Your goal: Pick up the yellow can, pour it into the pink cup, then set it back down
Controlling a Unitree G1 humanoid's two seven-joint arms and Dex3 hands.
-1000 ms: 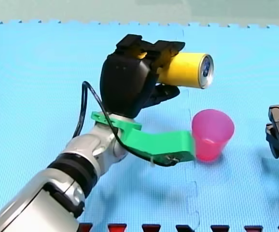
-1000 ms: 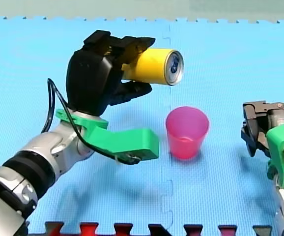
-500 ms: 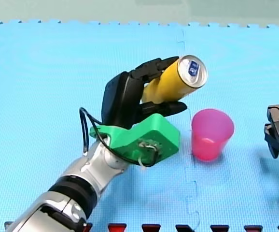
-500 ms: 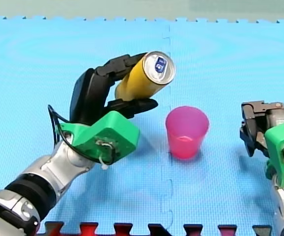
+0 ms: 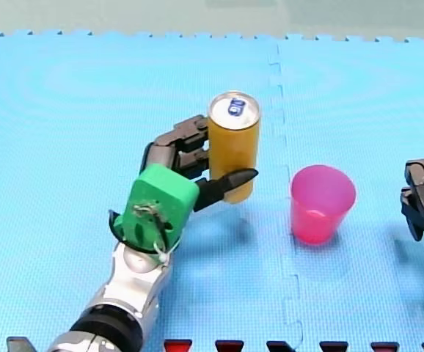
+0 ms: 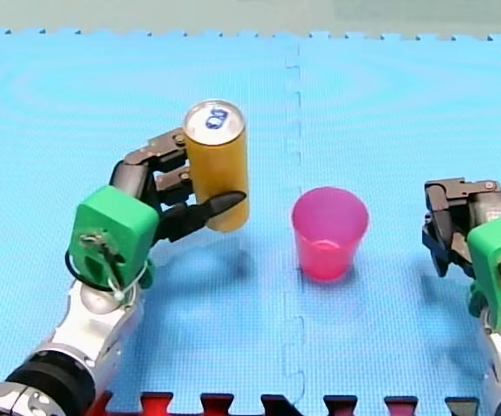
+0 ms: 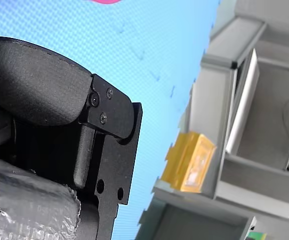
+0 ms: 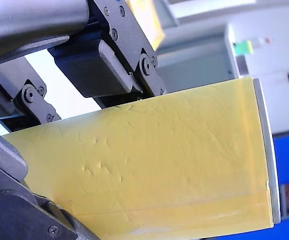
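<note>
Can (image 5: 233, 150) upright (long axis vertical), clamped in left hand (image 5: 186, 158), beside cup (image 5: 322, 203); set-down is straight down onto mat (image 5: 65, 147). Right hand (image 6: 457, 227) beyond cup.

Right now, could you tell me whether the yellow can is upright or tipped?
Upright: the yellow can stands vertical, lid up, in the left hand beside the pink cup. The right hand is at the right edge.

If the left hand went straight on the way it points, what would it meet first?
Likely nothing: the left hand, gripping the upright yellow metal can, aims along its forearm away over blue foam mat; the pink plastic cup and right hand sit off rightward.
</note>
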